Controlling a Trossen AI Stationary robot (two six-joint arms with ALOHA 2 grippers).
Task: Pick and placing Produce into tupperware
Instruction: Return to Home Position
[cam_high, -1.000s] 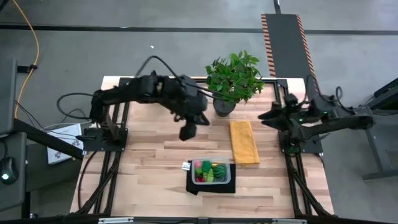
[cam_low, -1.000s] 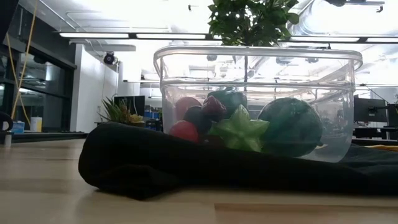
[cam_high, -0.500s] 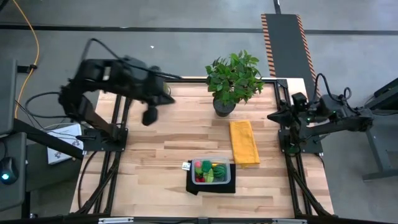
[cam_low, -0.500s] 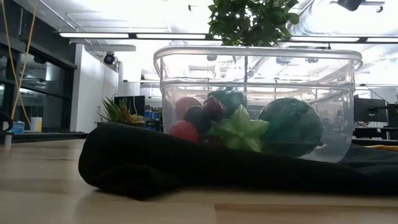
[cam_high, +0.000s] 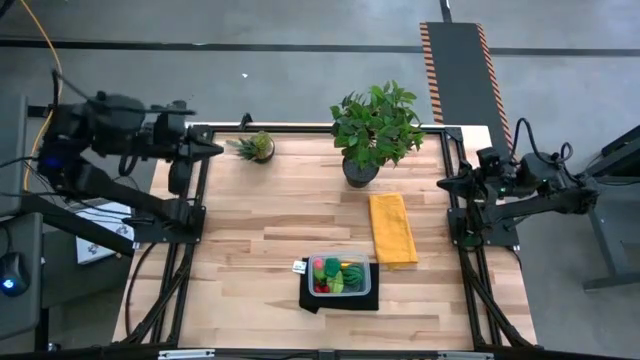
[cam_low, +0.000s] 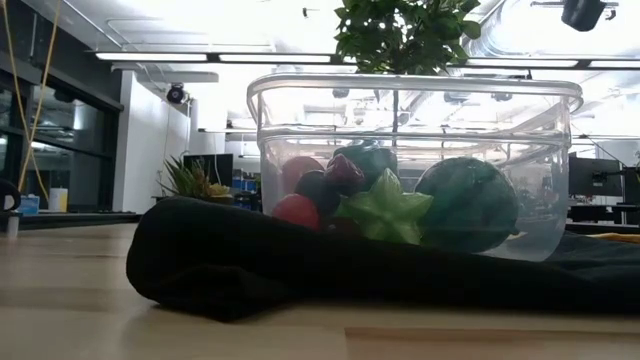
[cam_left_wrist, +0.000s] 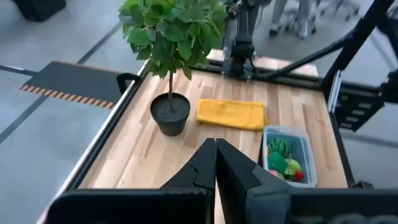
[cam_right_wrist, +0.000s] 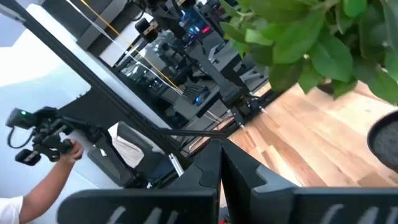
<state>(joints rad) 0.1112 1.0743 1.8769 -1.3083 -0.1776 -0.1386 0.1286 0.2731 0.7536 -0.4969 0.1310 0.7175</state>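
Produce (cam_low: 390, 205) is packed inside the tupperware (cam_low: 545, 140) on the black mat (cam_low: 220, 260), so the left gripper (cam_left_wrist: 216, 152) and right gripper (cam_right_wrist: 221, 155) are still moving at the table's (cam_high: 250, 220) left and right edges, both pressed together on nothing.

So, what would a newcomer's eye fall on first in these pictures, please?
Probably the clear plastic rectangular container, packed with colourful toy produce, on a black mat low in the high view's middle. Next, the leafy potted plant higher up, a yellow cloth just below it. The left gripper and right gripper are shut, at either side of the wooden table.
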